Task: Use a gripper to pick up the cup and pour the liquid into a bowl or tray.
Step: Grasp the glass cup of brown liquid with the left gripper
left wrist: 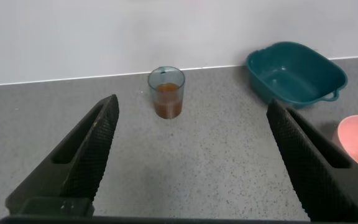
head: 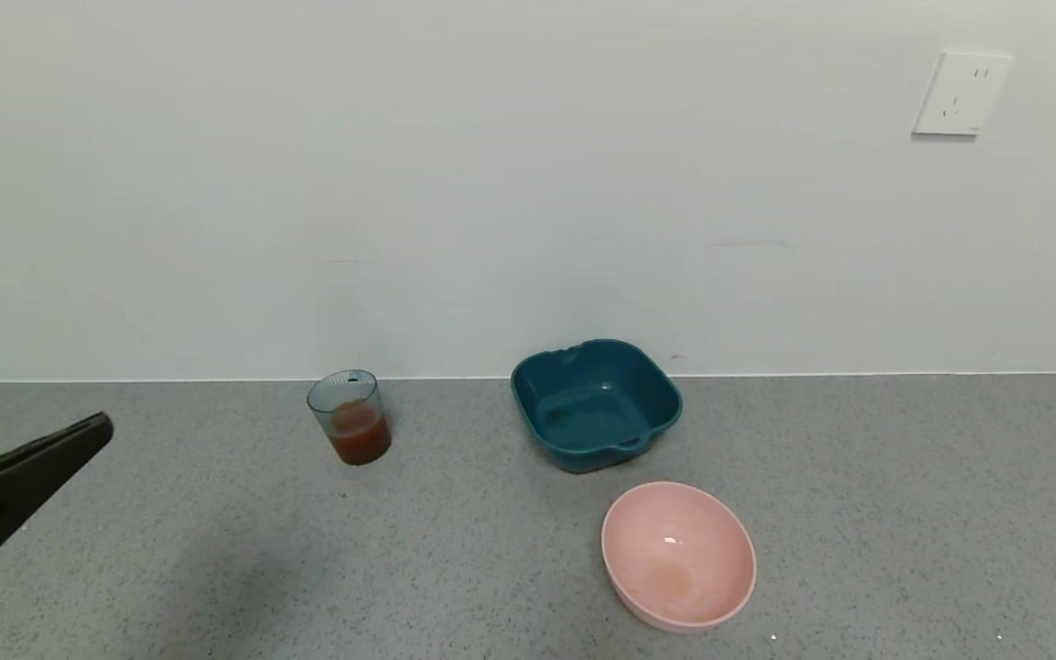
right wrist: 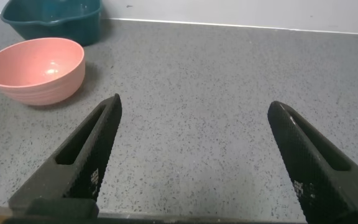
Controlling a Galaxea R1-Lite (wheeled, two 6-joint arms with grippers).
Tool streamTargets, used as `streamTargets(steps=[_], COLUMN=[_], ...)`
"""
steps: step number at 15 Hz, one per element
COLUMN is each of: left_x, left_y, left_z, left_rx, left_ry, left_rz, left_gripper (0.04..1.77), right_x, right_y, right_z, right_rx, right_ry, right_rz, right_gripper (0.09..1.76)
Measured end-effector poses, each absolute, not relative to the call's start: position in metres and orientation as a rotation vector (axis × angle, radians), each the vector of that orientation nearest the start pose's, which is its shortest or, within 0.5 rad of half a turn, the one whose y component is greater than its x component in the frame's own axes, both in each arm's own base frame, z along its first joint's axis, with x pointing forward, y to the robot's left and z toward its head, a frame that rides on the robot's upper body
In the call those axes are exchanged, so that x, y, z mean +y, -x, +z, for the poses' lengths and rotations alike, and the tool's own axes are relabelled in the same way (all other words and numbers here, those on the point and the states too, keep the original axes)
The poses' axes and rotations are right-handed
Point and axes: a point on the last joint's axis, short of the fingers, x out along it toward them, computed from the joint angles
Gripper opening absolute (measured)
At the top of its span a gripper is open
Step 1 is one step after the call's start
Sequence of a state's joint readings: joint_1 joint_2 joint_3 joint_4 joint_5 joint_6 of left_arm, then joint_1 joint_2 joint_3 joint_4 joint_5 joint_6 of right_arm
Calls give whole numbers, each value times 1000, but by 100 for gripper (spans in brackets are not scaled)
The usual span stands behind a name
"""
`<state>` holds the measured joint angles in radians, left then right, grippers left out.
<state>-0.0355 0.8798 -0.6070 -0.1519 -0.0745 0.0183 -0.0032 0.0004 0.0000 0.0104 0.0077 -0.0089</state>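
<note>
Grey speckled worktop (head: 491, 568) runs back to a plain white wall, and everything's laid out in a loose line along it. Over on the left stands the cup (head: 350, 417), upright, close to the wall, with reddish-brown liquid (head: 359, 438) filling its lower part. To its right, well apart, sits the teal tray (head: 596, 403), also near the wall. Just in front of the tray, toward the robot, there's a pink bowl (head: 678, 555), upright on its round base.

Left gripper (left wrist: 191, 146) hovers above the worktop at the far left, well short of the cup, jaws spread wide and gripping nothing; from its wrist camera the cup sits dead ahead between the two fingers. Right gripper (right wrist: 194, 149) hangs over bare worktop off to the right of the pink bowl, jaws likewise released and wide. A white socket (head: 962, 93) sits high on the wall.
</note>
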Motion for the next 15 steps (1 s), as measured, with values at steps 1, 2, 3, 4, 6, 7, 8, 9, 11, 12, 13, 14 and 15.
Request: streamTargets(steps=[1,2,3,4,6,7,8,9,11,12,13,14,15], left_x=[-6,-7,-9,-11,-15,-17,-19,-20,-23,-25,-27,-28,-28], left_y=[-111,-122,-132,-143,-164,-177,-190,-204,-232,-242,-252,-258,-262], left_z=[247,249,250,249,243,239,236,231,216,207,196,185,175], left_rx=[141,161,181,208,265,289,298,300,308,327,360,395,432], left_ry=[-12,-8,-6,-5,-6,-6,-7,-8,-10,-11,-13,-18,-22], left_rz=[-129,-140,-151,-162,-178,-183,-186,-187,-187,-188,-183,-168,-150], left_gripper=[172,172,172,172,172,172,172,172,172,172,172,172,172], right_x=[0,0,0,0,0,0,0,0,0,0,0,0,0], right_y=[23,23,23,23,23,23,23,23,23,23,23,23,23], right_z=[74,74,74,74,75,75,75,75,75,75,75,75,75], right_rx=[11,11,11,11,8,8,8,8,9,9,8,8,8], right_ry=[9,8,9,9,9,8,9,9,9,9,9,9,8], right_rz=[5,4,4,4,7,7,7,7,7,7,7,7,7], right_gripper=[171,171,171,171,171,171,171,171,171,171,171,171,171])
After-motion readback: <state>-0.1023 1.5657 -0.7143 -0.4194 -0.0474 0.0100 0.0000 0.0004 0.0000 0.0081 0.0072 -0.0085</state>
